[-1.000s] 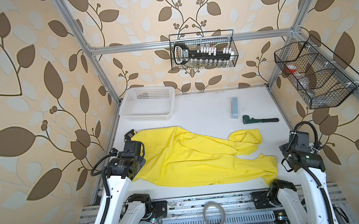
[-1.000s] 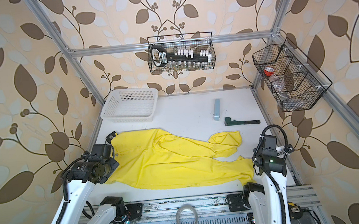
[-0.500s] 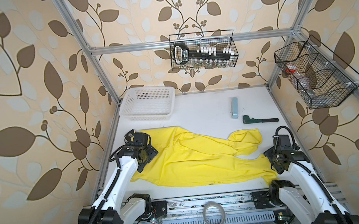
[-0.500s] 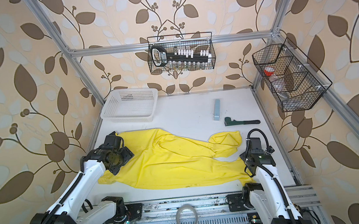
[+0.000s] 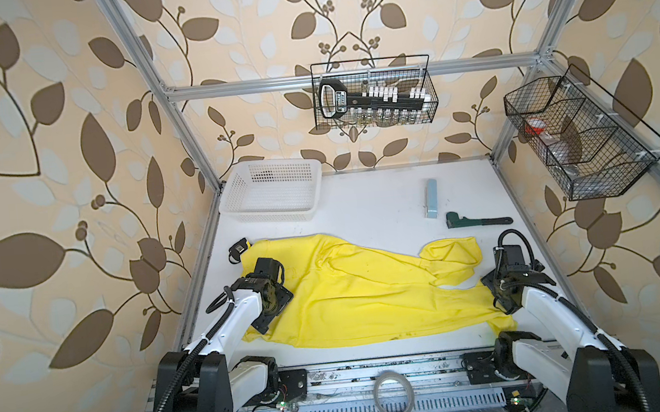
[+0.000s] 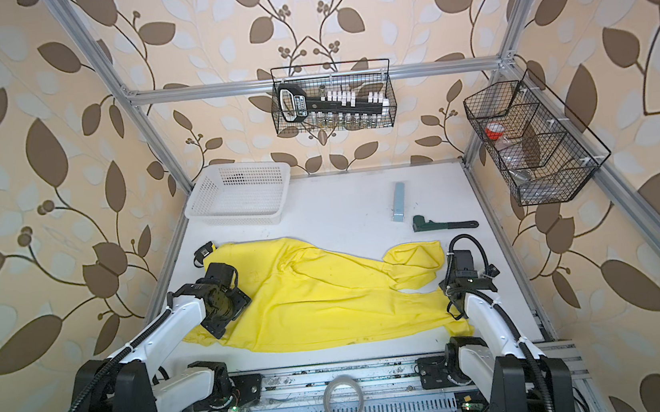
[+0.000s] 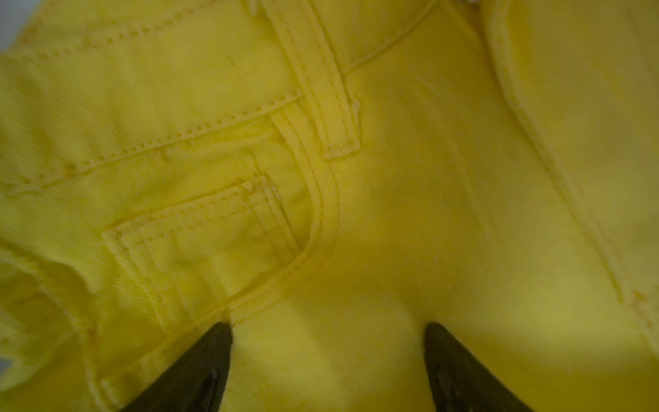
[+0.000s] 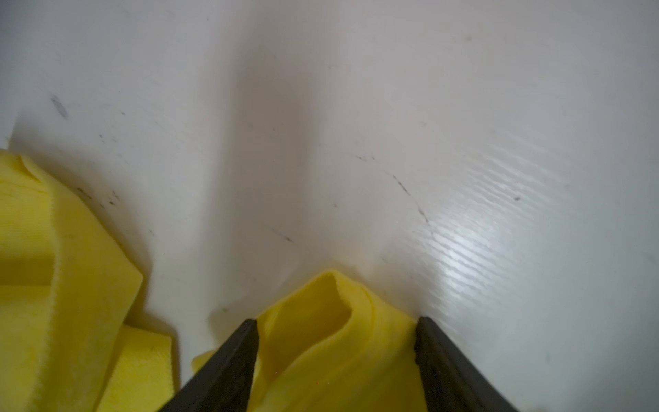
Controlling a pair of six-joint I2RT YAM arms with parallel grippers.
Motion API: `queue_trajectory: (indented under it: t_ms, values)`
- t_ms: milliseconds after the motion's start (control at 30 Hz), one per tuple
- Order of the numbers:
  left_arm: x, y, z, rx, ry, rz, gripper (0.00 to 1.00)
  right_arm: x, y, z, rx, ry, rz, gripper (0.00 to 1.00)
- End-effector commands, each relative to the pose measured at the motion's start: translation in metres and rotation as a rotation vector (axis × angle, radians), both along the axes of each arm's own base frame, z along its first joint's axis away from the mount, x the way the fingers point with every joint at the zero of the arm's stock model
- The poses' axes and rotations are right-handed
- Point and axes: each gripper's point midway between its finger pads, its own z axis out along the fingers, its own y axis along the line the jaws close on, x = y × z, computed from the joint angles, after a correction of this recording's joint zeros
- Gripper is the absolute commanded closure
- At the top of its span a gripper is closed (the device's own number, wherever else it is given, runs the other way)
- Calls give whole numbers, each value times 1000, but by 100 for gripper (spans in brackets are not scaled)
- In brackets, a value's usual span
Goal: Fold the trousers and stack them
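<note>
Two arms, left arm (image 5: pixel 232 322) and right arm (image 5: pixel 548 309): glossy white link shells, matte black joint housings (image 5: pixel 197 392). Black corrugated cable hose (image 5: pixel 160 404) along each arm, pinned by white zip ties (image 5: pixel 207 337). Black flat wrist plate (image 5: pixel 275 304). On left gripper (image 7: pixel 328 324) and right gripper (image 8: pixel 337 320): fingers (image 7: pixel 199 371) black, wedge-shaped, tapering to narrow tips. Small green lights (image 5: pixel 283 406) at base boards.

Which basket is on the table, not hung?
The white plastic basket, back left; the back wire basket and right wire basket hang on the frame.
</note>
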Motion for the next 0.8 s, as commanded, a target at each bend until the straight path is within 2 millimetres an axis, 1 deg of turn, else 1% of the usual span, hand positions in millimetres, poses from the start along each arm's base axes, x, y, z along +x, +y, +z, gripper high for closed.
queue_trajectory:
  t_ms: [0, 33, 133, 200, 233, 300, 367, 400, 433, 500, 600, 667, 767]
  values:
    - [-9, 15, 1, 86, 33, 31, 14, 5, 8, -14, 42, 22, 43, 28]
    - [-6, 16, 5, 93, 24, 30, 14, 7, 6, -13, 35, 23, 47, 28]
    - [0, 22, 24, 135, -5, 12, 5, 12, -7, 0, -11, 21, 45, 28]
    - [3, 28, 40, 177, -29, -20, 1, 18, -22, 21, -90, 2, 53, 28]
    - [5, 28, 47, 183, -46, -32, 1, 20, -29, 29, -114, -7, 46, 25]
    - [13, 24, 63, 168, -95, -78, 1, 22, -40, 42, -124, -12, 39, 25]
    - [21, 13, 75, 123, -147, -127, 1, 27, -44, 51, -128, -23, 45, 24]
    - [24, 8, 80, 98, -168, -142, 1, 31, -43, 53, -122, -30, 55, 24]
    - [27, 3, 84, 76, -180, -154, 1, 35, -39, 51, -97, -37, 69, 24]
    - [31, -8, 88, 36, -198, -185, 1, 43, -26, 39, -22, -44, 103, 23]
    - [39, -28, 89, -15, -208, -243, 1, 50, -14, 26, -30, 8, 170, 23]
    - [42, -40, 87, -19, -204, -285, 1, 49, -9, 15, -30, 46, 187, 24]
    - [41, -51, 79, -22, -178, -310, 1, 40, -5, 3, -12, 69, 174, 27]
